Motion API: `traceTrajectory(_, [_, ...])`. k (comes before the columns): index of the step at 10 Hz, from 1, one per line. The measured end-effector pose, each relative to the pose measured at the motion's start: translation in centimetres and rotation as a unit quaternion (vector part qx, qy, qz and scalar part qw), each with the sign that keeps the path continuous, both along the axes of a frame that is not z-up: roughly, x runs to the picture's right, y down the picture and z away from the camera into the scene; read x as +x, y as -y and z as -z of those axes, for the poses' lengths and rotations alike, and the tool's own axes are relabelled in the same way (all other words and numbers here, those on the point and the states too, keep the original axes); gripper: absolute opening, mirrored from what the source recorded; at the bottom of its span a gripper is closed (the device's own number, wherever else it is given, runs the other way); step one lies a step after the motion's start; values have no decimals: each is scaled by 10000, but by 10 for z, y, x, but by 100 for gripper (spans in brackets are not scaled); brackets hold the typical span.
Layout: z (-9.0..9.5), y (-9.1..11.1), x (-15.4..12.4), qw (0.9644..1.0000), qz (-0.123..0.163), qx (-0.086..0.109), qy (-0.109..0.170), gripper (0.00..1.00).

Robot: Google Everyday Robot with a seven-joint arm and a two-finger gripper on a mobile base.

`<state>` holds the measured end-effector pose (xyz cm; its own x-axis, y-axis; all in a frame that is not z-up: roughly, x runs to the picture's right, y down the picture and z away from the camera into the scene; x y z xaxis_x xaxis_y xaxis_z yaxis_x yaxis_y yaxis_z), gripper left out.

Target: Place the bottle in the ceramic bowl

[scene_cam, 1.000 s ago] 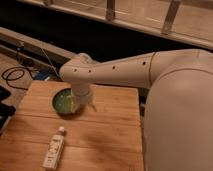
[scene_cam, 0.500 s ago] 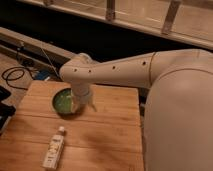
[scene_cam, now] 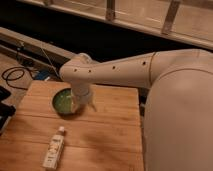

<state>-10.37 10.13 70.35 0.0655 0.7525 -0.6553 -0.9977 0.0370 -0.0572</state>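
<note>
Nearest me: the bottle [scene_cam: 54,148] lies flat on the wooden surface [scene_cam: 112,137], near-left, untouched. Its long axis runs near-to-far with a slight lean to the right, white cap [scene_cam: 61,130] at the far end, pointing roughly at the bowl.

Next out: the green bowl [scene_cam: 62,103] sits upright, just beyond the cap with a clear gap between them. Nothing in it that I can see.

The hand [scene_cam: 89,104] hangs at the bowl's right rim, over or just beside it; I cannot separate the two from this angle. It is part open. It is carrying nothing that I can see.

Key relation: the bottle lies toward me and slightly left of the hand, with the bowl's near rim between. My judgement: the pick has not started. The hand must come nearer and left, then close across the bottle's narrow width, so a grip turned crosswise to the near-far axis.

Farthest: the white arm [scene_cam: 125,72] reaches in from the right.
</note>
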Motion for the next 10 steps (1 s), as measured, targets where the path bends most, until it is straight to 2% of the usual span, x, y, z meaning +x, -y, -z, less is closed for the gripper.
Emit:
traceTrajectory(2, [-3, -1, -3, 10000, 19, -66, 56, 65])
traceTrajectory(4, [-16, -12, -27, 9994, 181, -219, 217, 65])
traceTrajectory(7, [-47, -56, -91, 9952, 635, -625, 394, 65])
traceTrajectory(8, [-58, -85, -118, 9913, 872, -908, 381, 65])
traceTrajectory(9, [-63, -104, -132, 9878, 1073, -1074, 340, 65])
traceTrajectory(10, [-65, -113, -139, 9860, 1163, -1147, 334, 65])
